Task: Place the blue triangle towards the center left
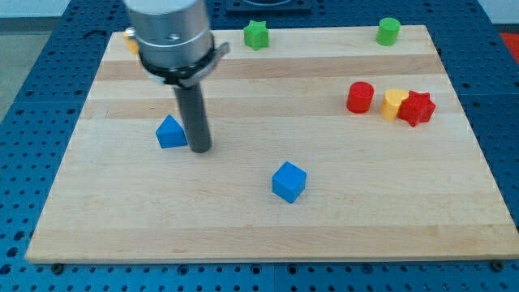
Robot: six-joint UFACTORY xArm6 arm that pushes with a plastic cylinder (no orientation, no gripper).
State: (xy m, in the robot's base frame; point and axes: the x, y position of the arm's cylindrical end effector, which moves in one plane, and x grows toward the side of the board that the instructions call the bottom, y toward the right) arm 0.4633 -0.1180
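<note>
The blue triangle lies on the wooden board at the view's left, about mid-height. My tip stands on the board just to the right of the triangle, touching or nearly touching its right side. The rod rises from there to the arm's silver and black body at the view's top left.
A blue cube sits below centre. A red cylinder, a yellow block and a red star cluster at the right. A green star and a green cylinder sit at the top edge. An orange block peeks out behind the arm.
</note>
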